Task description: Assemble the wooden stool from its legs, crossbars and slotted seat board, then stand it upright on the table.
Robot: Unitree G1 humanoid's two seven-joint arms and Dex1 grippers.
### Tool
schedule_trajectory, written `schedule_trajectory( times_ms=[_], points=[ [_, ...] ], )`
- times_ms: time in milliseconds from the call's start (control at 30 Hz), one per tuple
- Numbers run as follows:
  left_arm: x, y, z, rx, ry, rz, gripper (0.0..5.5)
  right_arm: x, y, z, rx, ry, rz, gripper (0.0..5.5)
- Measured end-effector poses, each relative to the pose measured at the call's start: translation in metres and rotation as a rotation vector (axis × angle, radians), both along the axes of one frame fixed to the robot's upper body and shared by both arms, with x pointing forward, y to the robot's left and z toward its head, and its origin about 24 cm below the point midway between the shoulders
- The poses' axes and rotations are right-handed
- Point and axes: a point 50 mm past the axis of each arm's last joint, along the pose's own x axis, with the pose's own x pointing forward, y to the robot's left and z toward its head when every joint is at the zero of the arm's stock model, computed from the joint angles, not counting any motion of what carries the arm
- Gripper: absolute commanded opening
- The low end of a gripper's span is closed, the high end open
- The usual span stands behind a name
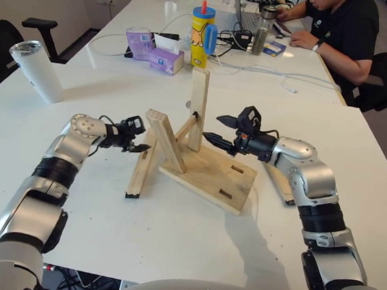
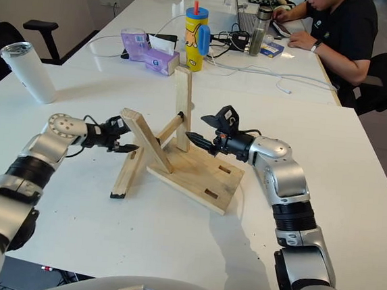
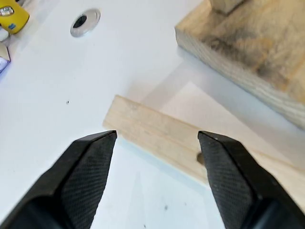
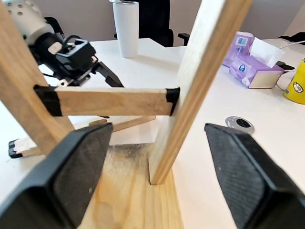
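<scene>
Lying flat on the surface (image 1: 170, 251), your slotted seat board (image 1: 211, 177) carries one upright leg (image 1: 198, 105), joined by a crossbar (image 1: 187, 127) to a tilted leg (image 1: 167, 140); a loose leg (image 1: 139, 174) lies beside them. Roughly half the assembly looks left. Both grippers are wide open and empty: right gripper (image 1: 212, 128) by the upright leg, left gripper (image 1: 141, 145) over the loose leg

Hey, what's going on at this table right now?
The robot is partway through building the wooden stool. The seat board lies flat on the table. An upright leg stands on the board, joined by a crossbar to a tilted leg. The right gripper is open beside the upright leg. The left gripper is open by a loose leg lying on the table. Neither holds anything.
</scene>
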Motion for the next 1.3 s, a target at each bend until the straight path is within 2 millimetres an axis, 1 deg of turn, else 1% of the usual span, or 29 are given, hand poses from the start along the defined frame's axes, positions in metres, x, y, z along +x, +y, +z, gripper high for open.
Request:
schedule_trajectory(
  times_ms=[67, 133, 233, 367, 500, 667, 733, 833, 967, 1133, 1167, 1233, 1300],
  points=[
    [-0.016, -0.002, -0.003, -0.003, 0.050, -0.056, 3.17, 0.006, -0.011, -0.006, -0.066, -0.007, -0.074, 3.56],
    [-0.036, -0.009, -0.008, -0.016, 0.107, -0.105, 3.17, 0.013, -0.023, -0.019, -0.192, -0.023, -0.183, 3.56],
    [-0.052, -0.022, -0.011, -0.019, 0.144, -0.159, 3.17, 0.020, -0.033, -0.038, -0.373, -0.052, -0.278, 3.56],
    [-0.057, -0.034, -0.008, 0.000, 0.137, -0.201, 3.17, 0.021, -0.032, -0.051, -0.496, -0.120, -0.282, 3.56],
    [-0.061, -0.049, -0.003, -0.047, 0.144, -0.237, 3.17, 0.023, -0.035, -0.057, -0.576, -0.169, -0.289, 3.56],
    [-0.064, -0.065, -0.015, -0.075, 0.208, -0.266, 3.17, 0.023, -0.035, -0.063, -0.636, -0.204, -0.263, 3.56],
    [-0.062, -0.069, -0.020, -0.076, 0.227, -0.268, 3.17, 0.022, -0.034, -0.063, -0.639, -0.197, -0.229, 3.56],
    [-0.051, -0.071, -0.024, -0.069, 0.212, -0.238, 3.17, 0.018, -0.034, -0.059, -0.656, -0.181, -0.137, 3.56],
    [-0.027, -0.079, -0.026, -0.087, 0.124, -0.164, 3.17, 0.013, -0.033, -0.052, -0.630, -0.139, -0.060, 3.56],
    [0.002, -0.097, -0.020, -0.165, 0.024, -0.075, 3.17, 0.012, -0.038, -0.046, -0.638, -0.123, -0.052, 3.56],
    [0.007, -0.104, -0.016, -0.186, 0.000, -0.078, 3.17, 0.012, -0.036, -0.047, -0.632, -0.121, -0.056, 3.56],
    [0.012, -0.113, -0.012, -0.210, -0.026, -0.085, 3.17, 0.012, -0.033, -0.048, -0.618, -0.118, -0.066, 3.56],
    [0.015, -0.114, -0.013, -0.218, -0.038, -0.078, 3.17, 0.013, -0.031, -0.048, -0.606, -0.109, -0.081, 3.56]
  ],
)
